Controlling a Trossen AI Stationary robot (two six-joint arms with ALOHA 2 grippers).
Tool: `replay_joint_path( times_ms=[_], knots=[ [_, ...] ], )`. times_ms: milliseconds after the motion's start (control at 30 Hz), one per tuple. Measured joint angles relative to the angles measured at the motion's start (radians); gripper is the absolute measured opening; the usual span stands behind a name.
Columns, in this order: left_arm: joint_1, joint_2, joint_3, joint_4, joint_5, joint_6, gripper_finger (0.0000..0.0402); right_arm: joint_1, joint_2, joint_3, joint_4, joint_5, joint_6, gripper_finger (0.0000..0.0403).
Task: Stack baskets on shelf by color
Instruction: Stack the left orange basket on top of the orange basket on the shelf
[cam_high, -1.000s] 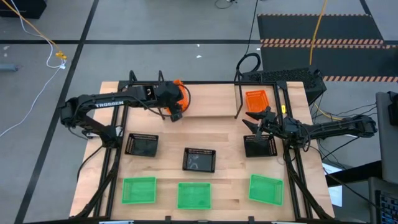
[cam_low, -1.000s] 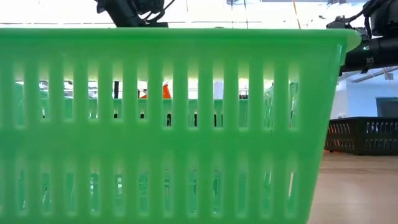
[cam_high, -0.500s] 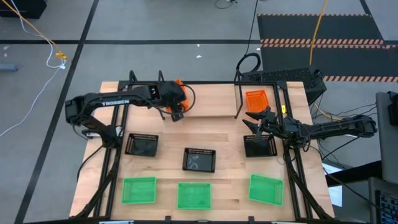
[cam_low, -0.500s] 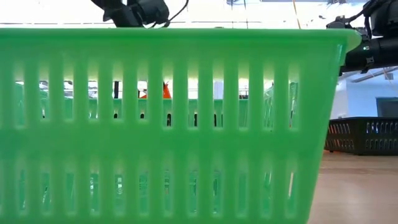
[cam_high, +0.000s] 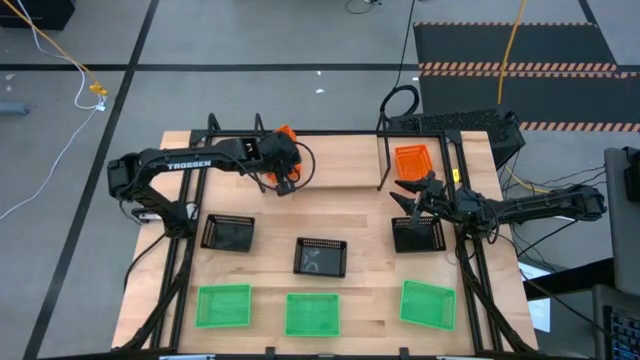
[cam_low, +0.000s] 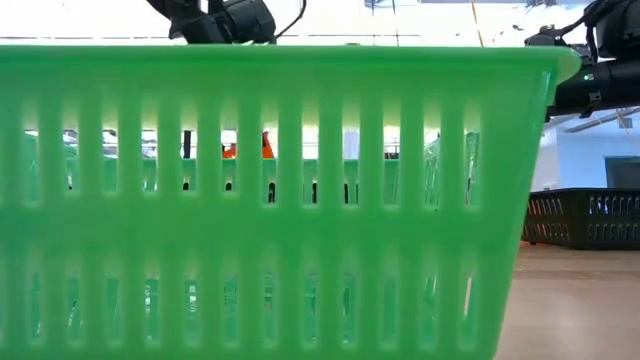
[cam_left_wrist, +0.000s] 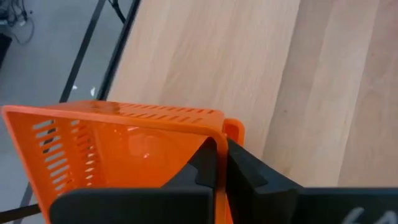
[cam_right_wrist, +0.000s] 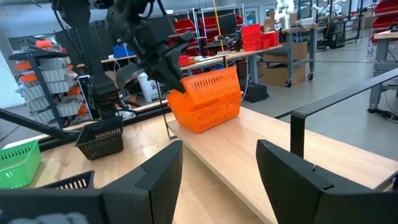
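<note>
At the back of the worktop (cam_high: 340, 200), over the left end of the shelf (cam_high: 382, 160), the left gripper (cam_high: 284, 178) is clamped on the rim of an orange basket (cam_high: 285, 135). This basket hangs tilted, clear of the wood; the left wrist view shows both fingers (cam_left_wrist: 208, 165) pinched on one corner of its wall. A second orange basket (cam_high: 411, 160) sits just right of the shelf's upright post. The right gripper (cam_high: 408, 195) hovers near that basket, jaws spread wide and holding nothing. A black basket (cam_high: 418, 234) lies directly beneath the right arm. Two more black baskets (cam_high: 228, 232) (cam_high: 321, 256) lie in front of the shelf, toward the left. Three green baskets (cam_high: 223, 305) (cam_high: 312, 313) (cam_high: 428, 303) line the front edge, well apart from the shelf.
</note>
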Motion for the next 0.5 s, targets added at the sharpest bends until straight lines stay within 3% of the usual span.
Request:
replay_joint_path(
  times_ms=[500],
  knots=[
    [-0.025,-0.004,0.059,-0.167,0.001,0.019,0.0008,0.0,0.0,0.0,-0.002,0.038,-0.023,0.0199]
  ],
)
